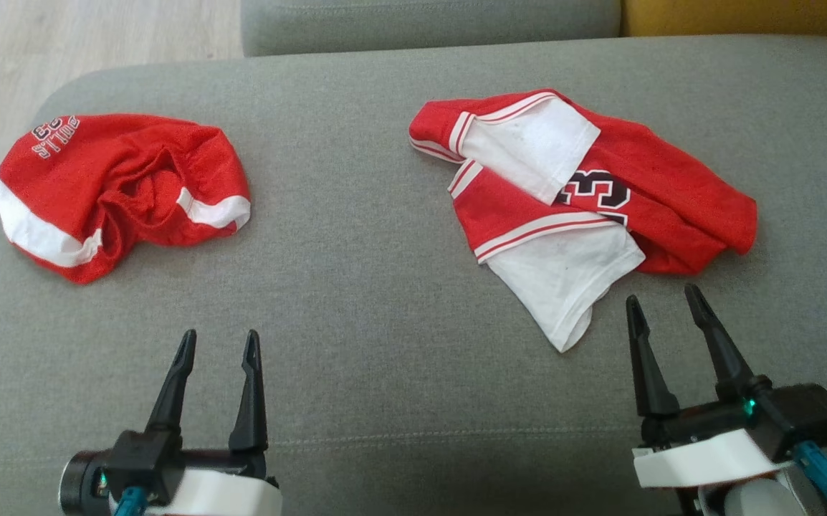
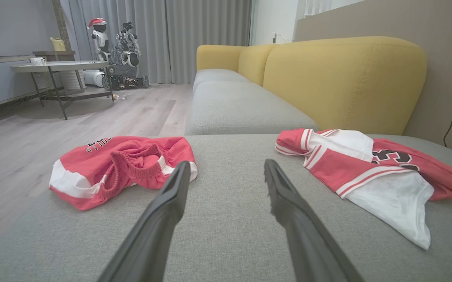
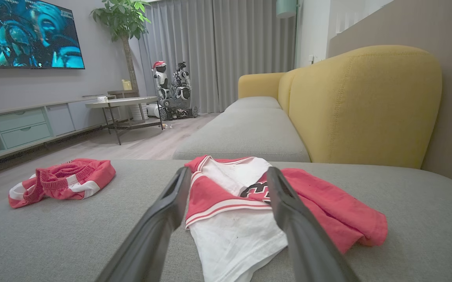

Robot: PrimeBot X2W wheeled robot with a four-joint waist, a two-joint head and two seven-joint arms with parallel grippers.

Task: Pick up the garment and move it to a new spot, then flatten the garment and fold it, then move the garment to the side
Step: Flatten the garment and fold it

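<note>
Two crumpled red-and-white garments lie on the grey sofa seat [image 1: 385, 287]. A jersey [image 1: 571, 208] with black numbers and white sleeves is at the right; it also lies ahead in the right wrist view [image 3: 249, 211] and at the right of the left wrist view [image 2: 375, 176]. Red shorts [image 1: 112, 193] with a white band and lettering are bunched at the left [image 2: 120, 168] [image 3: 61, 180]. My right gripper [image 1: 664, 308] is open just short of the jersey's white sleeve tip, holding nothing. My left gripper [image 1: 218, 347] is open over bare cushion between the two garments, empty.
The seat's rounded left edge drops to a wooden floor [image 1: 62, 43]. Behind are a yellow backrest [image 2: 343, 82] and more grey cushions [image 2: 234, 105]. A low round table [image 2: 57, 68], small robots [image 2: 116, 51] by curtains, a TV [image 3: 26, 33] and a plant stand across the room.
</note>
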